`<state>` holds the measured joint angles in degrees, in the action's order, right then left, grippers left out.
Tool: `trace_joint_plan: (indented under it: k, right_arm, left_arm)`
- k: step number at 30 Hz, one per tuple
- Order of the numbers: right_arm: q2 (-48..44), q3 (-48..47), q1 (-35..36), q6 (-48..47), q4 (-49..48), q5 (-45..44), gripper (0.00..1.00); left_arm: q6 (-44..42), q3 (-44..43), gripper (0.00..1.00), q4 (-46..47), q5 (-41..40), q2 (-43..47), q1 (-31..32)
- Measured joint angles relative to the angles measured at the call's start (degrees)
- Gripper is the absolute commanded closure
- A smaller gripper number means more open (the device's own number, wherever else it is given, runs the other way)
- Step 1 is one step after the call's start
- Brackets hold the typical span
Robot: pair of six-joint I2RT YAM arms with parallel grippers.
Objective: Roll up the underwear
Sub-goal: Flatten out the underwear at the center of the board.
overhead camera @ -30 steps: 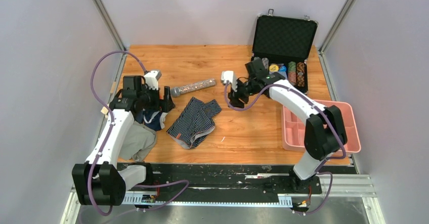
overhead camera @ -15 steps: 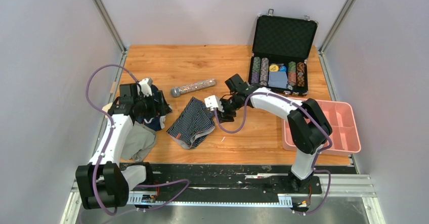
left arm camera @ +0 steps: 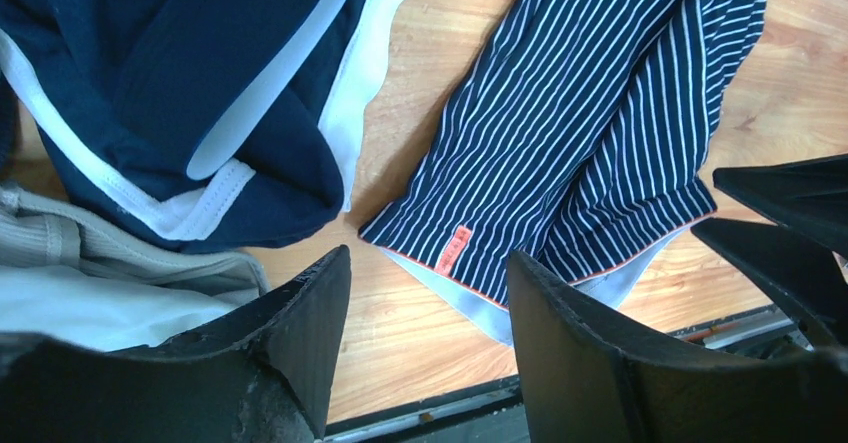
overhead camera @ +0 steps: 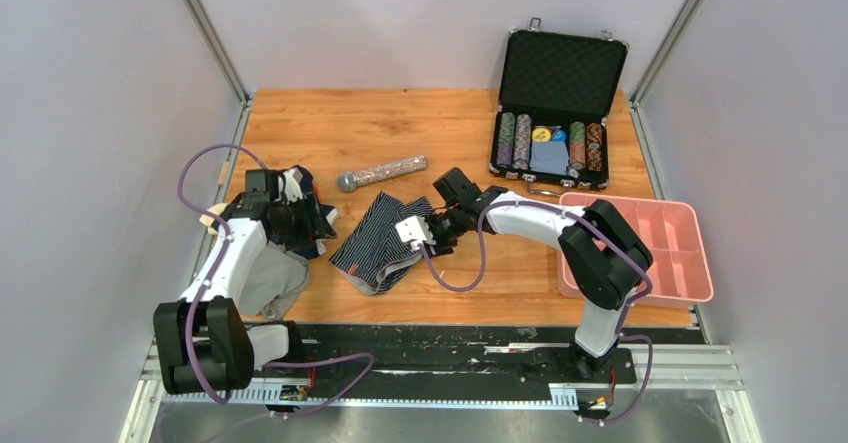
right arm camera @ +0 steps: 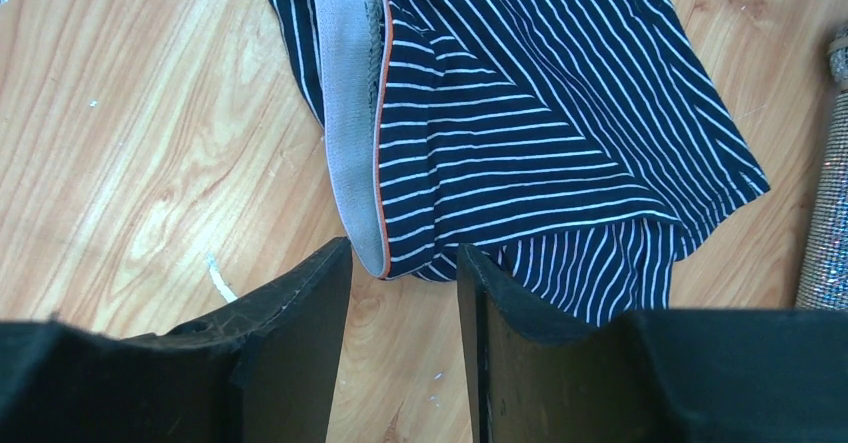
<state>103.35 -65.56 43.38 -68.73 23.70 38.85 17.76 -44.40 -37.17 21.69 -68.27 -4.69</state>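
Wooden tabletop (overhead camera: 400,123): two cloth briefs, navy white-striped pair (overhead camera: 385,238) centre by right gripper (right arm camera: 402,250), plain navy pair (left arm camera: 150,113) left by left gripper (left arm camera: 428,258), striped pair spread, plain pair bunched up, both empty; one glittery microphone (overhead camera: 385,172), one black chip case (overhead camera: 560,73), one pink tray (overhead camera: 690,263) around

bright even diffuse light; faint soft shadows on counter (overhead camera: 330,123); top view sharp; wrist views crisp, near jaws dark, slightly blurred.

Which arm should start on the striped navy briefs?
Right. The right arm's fingers, open, frame the waistband corner of the navy white-striped cloth briefs; the left arm's fingers sit by the plain navy orange-patched pair.
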Motion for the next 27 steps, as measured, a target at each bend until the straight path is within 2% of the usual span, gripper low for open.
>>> trace_joint_plan:
  k: [7,17,21,27]
  right_arm:
    - [-0.5,1.1,0.4,-2.1,-1.9,-0.4,0.60]
    - [-3.5,5.7,0.5,-8.1,-4.6,-0.4,0.58]
    - [-3.5,6.6,0.5,-9.9,-5.0,-0.4,0.62]
    - [-3.7,9.4,0.5,-11.0,-11.0,-0.5,0.66]
  left_arm:
    - [1.3,1.1,0.34,-0.5,-0.7,-1.0,0.0]
    - [1.9,1.9,0.28,0.0,-1.3,-2.2,0.0]
    - [1.9,2.1,0.28,0.2,-1.5,-2.6,0.0]
    - [1.9,2.1,0.27,0.3,-1.5,-2.9,-0.1]
